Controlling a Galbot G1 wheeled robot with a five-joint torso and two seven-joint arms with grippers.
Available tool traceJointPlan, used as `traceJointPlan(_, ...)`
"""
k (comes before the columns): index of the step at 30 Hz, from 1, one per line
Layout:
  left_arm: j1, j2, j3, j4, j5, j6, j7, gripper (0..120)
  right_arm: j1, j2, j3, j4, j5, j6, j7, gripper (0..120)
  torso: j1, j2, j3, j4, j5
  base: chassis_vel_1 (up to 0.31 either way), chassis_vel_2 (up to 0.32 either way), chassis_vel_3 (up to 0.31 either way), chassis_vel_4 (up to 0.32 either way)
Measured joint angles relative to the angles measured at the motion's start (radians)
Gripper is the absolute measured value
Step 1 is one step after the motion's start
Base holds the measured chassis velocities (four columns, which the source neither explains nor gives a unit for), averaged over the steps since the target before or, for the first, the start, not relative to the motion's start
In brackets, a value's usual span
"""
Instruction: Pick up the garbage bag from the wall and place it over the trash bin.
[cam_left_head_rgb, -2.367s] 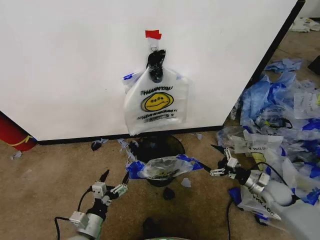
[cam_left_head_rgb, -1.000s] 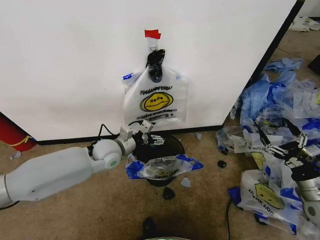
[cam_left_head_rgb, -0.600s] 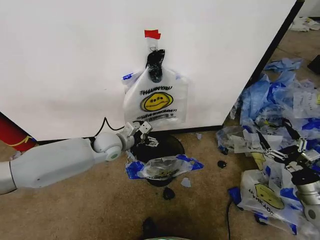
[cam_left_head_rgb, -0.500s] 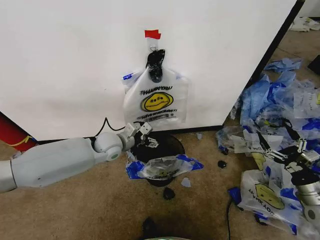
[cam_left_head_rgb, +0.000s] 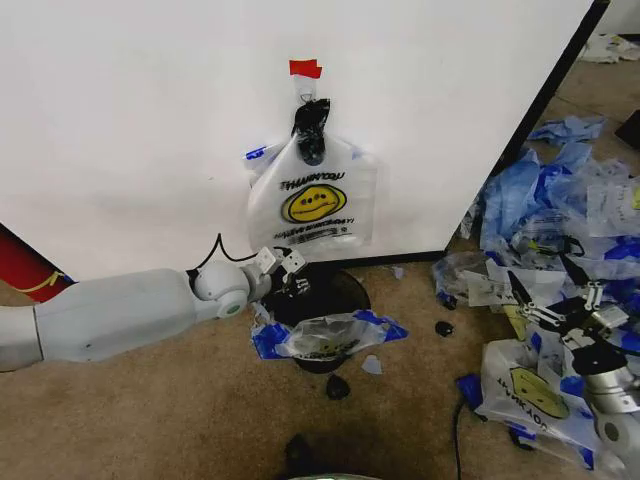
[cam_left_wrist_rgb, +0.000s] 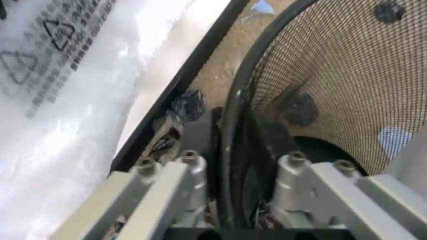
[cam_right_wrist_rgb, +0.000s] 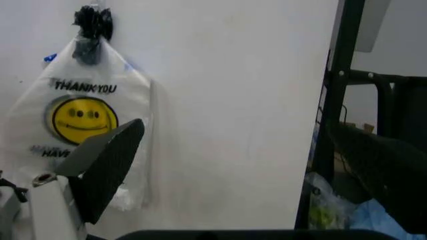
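Since the earliest frame the left arm has swung in from its low parked pose to the foot of the wall (cam_left_head_rgb: 130, 130), and over the last half second it has barely shifted; the right arm has drawn back to the right, over the heap of blue-and-white bags (cam_left_head_rgb: 560, 210).

Left gripper (cam_left_head_rgb: 291, 280) — at the far-left rim of the trash bin (cam_left_head_rgb: 335, 290). The left wrist view shows the bin's black rim wire (cam_left_wrist_rgb: 233, 125) running between the two fingers (cam_left_wrist_rgb: 170, 175), mesh to one side, the wall's black base strip (cam_left_wrist_rgb: 180, 90) to the other. The fingers stand narrowly parted astride the wire; whether they press on it cannot be told.

Right gripper (cam_left_head_rgb: 553, 303) — held above the floor well to the right of the bin, its jaws spread wide, holding nothing.

Garbage bag (cam_left_head_rgb: 312, 205) — hanging flat on the wall from a dark knot below the red tape piece (cam_left_head_rgb: 306, 68), untouched. Its long axis is vertical, its lower hem just above the bin's far rim.

Governing relation: the bag lies straight above and slightly behind the left gripper, on the wall side. In my judgement the left arm is much the nearer — any reach for the bag goes upward from the rim, towards the knot. A second bag (cam_left_head_rgb: 330, 335) lies crumpled over the front of the bin.
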Motion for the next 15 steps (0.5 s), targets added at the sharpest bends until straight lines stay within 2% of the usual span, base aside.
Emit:
traceJointPlan(5, 0.010, -0.001, 0.006, 0.002, 0.003, -0.006, 0.001, 4, 0.001, 0.000, -0.002, -0.001, -0.003, 0.003, 0.003, 100, 0.000, 0.000, 0.000, -0.0001, -0.0006, 0.000, 0.000, 0.000, 0.000)
traceJointPlan(11, 0.035, 0.001, 0.001, 0.004, 0.002, -0.011, -0.015, 4, -0.004, -0.001, -0.001, -0.001, -0.003, 0.003, 0.003, 100, 0.000, 0.000, 0.000, 0.0002, -0.0001, 0.000, 0.000, 0.000, 0.000)
traceJointPlan(15, 0.088, 0.034, -0.055, -0.061, -0.066, -0.010, -0.086, 4, -0.005, -0.002, -0.003, -0.002, 0.000, 0.000, 0.003, 100, 0.000, 0.000, 0.000, -0.0003, -0.0001, 0.000, 0.000, 0.000, 0.000)
